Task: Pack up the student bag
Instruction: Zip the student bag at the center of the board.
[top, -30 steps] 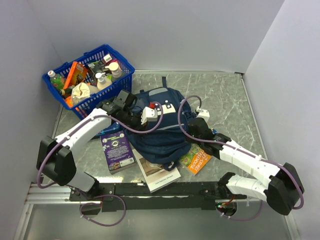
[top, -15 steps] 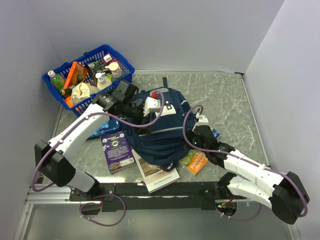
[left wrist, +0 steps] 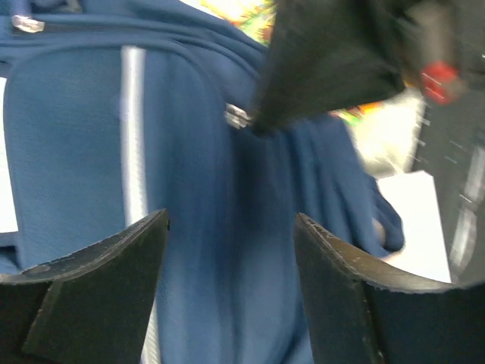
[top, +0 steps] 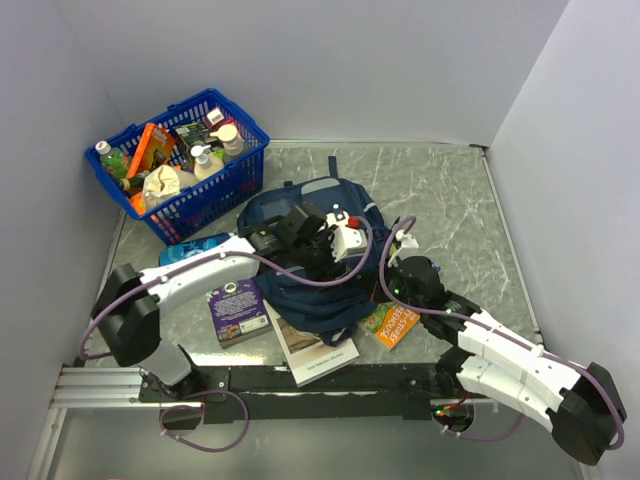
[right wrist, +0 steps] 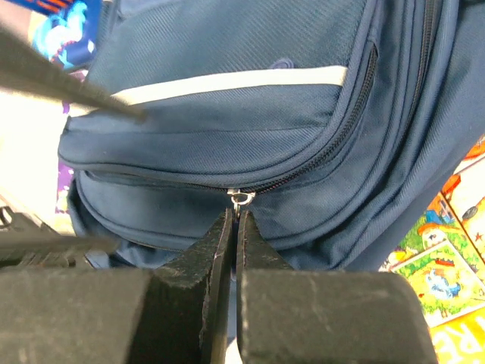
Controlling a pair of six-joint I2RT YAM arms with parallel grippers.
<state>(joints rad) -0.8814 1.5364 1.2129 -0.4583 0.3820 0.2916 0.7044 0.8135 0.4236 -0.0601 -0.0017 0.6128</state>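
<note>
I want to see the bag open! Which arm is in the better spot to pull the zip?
Right, probably. The right claw is shut and seems to pinch the zip pull on the student bag. The left claw hangs open over the bag, holding nothing.

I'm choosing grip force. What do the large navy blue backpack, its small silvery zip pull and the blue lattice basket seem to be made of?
Large navy blue backpack: soft woven fabric, matt, with twill-like weave and folds. Small silvery zip pull: probably metal, given its bright glint. Blue lattice basket: likely rigid moulded plastic, glossy, with a regular open grid.
</note>
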